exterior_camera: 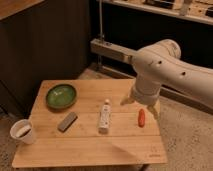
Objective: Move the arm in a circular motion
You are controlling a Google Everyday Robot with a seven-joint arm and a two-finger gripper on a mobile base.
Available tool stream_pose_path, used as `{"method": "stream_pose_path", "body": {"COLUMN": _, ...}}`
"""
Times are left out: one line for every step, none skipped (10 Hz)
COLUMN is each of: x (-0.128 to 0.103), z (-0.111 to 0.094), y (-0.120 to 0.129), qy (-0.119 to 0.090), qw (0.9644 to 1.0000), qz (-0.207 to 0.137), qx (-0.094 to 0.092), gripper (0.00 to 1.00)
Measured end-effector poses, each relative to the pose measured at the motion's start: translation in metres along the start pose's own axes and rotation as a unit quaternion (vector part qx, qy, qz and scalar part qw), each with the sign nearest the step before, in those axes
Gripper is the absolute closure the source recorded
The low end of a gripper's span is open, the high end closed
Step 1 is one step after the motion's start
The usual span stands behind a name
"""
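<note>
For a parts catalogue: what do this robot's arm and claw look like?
The arm is cream-white: thick smooth tubular segments, a rounded joint, small dark round holes, no cables showing. Its pale two-fingered claw, above the right side of the table, has slim tapered fingers.

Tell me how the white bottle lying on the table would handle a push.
On its side, the white rounded bottle would probably roll if pushed sideways. Slim, so likely light. The pale open gripper hangs right of it over the wooden table.
</note>
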Motion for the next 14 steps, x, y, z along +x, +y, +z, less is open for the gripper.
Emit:
{"method": "stream_pose_path", "body": {"x": -0.009, "z": 0.003, "y": 0.001, "qy": 0.002, "qw": 1.0000, "qz": -0.003, "qx": -0.002, "gripper": 0.20}}
{"method": "stream_pose_path", "body": {"x": -0.016, "z": 0.005, "y": -0.002, "qy": 0.001, "qw": 0.9999, "qz": -0.009, "qx": -0.004, "gripper": 0.20}}
{"method": "stream_pose_path", "body": {"x": -0.030, "z": 0.007, "y": -0.008, "qy": 0.001, "qw": 0.9999, "qz": -0.017, "qx": -0.003, "gripper": 0.20}}
{"method": "stream_pose_path", "body": {"x": -0.047, "z": 0.008, "y": -0.011, "qy": 0.000, "qw": 0.9997, "qz": -0.022, "qx": -0.006, "gripper": 0.20}}
{"method": "stream_pose_path", "body": {"x": -0.062, "z": 0.009, "y": -0.015, "qy": 0.001, "qw": 0.9996, "qz": -0.028, "qx": -0.009, "gripper": 0.20}}
{"method": "stream_pose_path", "body": {"x": -0.072, "z": 0.010, "y": -0.020, "qy": 0.003, "qw": 0.9993, "qz": -0.035, "qx": -0.014, "gripper": 0.20}}
{"method": "stream_pose_path", "body": {"x": -0.085, "z": 0.009, "y": -0.029, "qy": 0.007, "qw": 0.9988, "qz": -0.045, "qx": -0.018, "gripper": 0.20}}
{"method": "stream_pose_path", "body": {"x": -0.102, "z": 0.011, "y": -0.044, "qy": 0.006, "qw": 0.9981, "qz": -0.056, "qx": -0.025, "gripper": 0.20}}
{"method": "stream_pose_path", "body": {"x": -0.110, "z": 0.011, "y": -0.053, "qy": 0.007, "qw": 0.9976, "qz": -0.063, "qx": -0.028, "gripper": 0.20}}
{"method": "stream_pose_path", "body": {"x": -0.115, "z": 0.011, "y": -0.069, "qy": 0.011, "qw": 0.9965, "qz": -0.075, "qx": -0.034, "gripper": 0.20}}
{"method": "stream_pose_path", "body": {"x": -0.117, "z": 0.010, "y": -0.089, "qy": 0.014, "qw": 0.9947, "qz": -0.094, "qx": -0.039, "gripper": 0.20}}
{"method": "stream_pose_path", "body": {"x": -0.118, "z": 0.010, "y": -0.105, "qy": 0.013, "qw": 0.9927, "qz": -0.112, "qx": -0.043, "gripper": 0.20}}
{"method": "stream_pose_path", "body": {"x": -0.120, "z": 0.010, "y": -0.117, "qy": 0.010, "qw": 0.9913, "qz": -0.122, "qx": -0.048, "gripper": 0.20}}
{"method": "stream_pose_path", "body": {"x": -0.121, "z": 0.008, "y": -0.125, "qy": 0.011, "qw": 0.9901, "qz": -0.131, "qx": -0.050, "gripper": 0.20}}
